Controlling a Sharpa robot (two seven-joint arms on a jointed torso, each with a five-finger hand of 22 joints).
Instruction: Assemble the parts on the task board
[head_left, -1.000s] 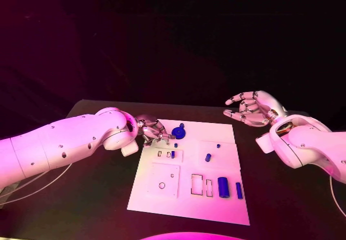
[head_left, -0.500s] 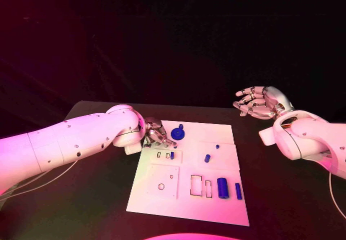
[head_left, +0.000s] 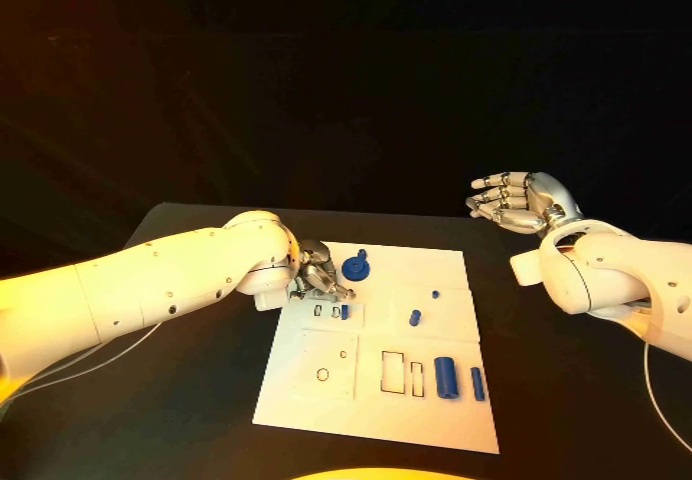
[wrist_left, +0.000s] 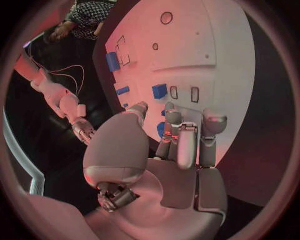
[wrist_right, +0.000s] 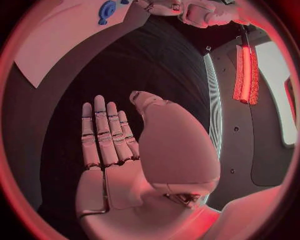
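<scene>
The left arm enters from the picture's left edge in the head view and reaches across the black counter (head_left: 173, 400) to the near-left corner region of the far end of the task board (head_left: 433, 400). The left hand (head_left: 320, 275) is angled down over the board's far-left area, fingers curled together with their tips above the board surface beside the round blue part (head_left: 358, 266); whether the fingertips pinch a small part cannot be determined. In the left wrist view, the left hand (wrist_left: 181, 150) lies with fingers bent over the white board (wrist_left: 212, 60), tips close to a small blue part (wrist_left: 160, 91). The right arm is raised off the board at the right side of the counter. The right hand (head_left: 522, 201) is held up, palm facing inward, fingers loosely bent and apart, holding nothing; the right wrist view shows the right hand (wrist_right: 119, 145) with straight fingers spread slightly over the dark counter. On the board, a blue cylinder (head_left: 446, 376) lies at the near-right with its long axis running toward and away from the robot; a slimmer blue bar (head_left: 477, 383) lies just beside it, parallel. A short blue peg (head_left: 415, 317) lies near the board's centre, slightly tilted from that axis.
</scene>
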